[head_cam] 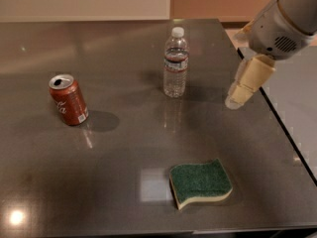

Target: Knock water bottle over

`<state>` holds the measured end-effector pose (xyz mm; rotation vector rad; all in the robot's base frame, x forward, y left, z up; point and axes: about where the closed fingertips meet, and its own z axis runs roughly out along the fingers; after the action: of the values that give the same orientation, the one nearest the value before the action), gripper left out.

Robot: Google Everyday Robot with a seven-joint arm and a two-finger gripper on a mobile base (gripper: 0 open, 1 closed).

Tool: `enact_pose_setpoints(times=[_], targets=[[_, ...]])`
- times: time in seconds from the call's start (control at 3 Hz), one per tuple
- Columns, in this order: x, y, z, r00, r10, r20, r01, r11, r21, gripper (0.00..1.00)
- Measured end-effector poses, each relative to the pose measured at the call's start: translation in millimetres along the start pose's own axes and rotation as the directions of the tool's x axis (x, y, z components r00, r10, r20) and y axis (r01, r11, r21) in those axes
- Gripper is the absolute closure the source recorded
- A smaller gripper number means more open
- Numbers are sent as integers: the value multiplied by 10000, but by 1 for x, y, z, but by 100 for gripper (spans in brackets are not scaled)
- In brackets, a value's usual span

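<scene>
Because the water bottle (176,63) stands upright on a small base and looks light, a push that lands too low could, in my judgement, only slide it along the surface (124,148) instead of tipping it. Contact near the cap or the upper ribs seems more sure. A second point is the height: the gripper (237,99) hangs with its tip well above the surface. If it travels sideways at this level, it should clear the table and meet the bottle high up. Another risk is that a fallen bottle rolls toward the far edge or the right edge, both of which are near.

The bottle is in the upper middle of the frame, with its white cap on, touching nothing. The gripper is at the right of the frame, pointing down and to the left under the grey arm (282,29). The bottle is to the left of it and a little higher in the frame, apart from it, with bare surface between them. The gripper is open. The red soda can (69,99) at the left and the green sponge (200,182) at the lower middle are well apart from that path.
</scene>
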<state>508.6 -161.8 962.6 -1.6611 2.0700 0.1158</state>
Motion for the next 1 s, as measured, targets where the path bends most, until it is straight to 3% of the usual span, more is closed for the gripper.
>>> enact_pose_setpoints(times=[0.33, 1.0], targets=[[-25, -18, 22, 9940, 306, 1052, -285, 9994, -213, 0], [-79, -46, 64, 9557, 732, 2852, -561, 9961, -676, 0]])
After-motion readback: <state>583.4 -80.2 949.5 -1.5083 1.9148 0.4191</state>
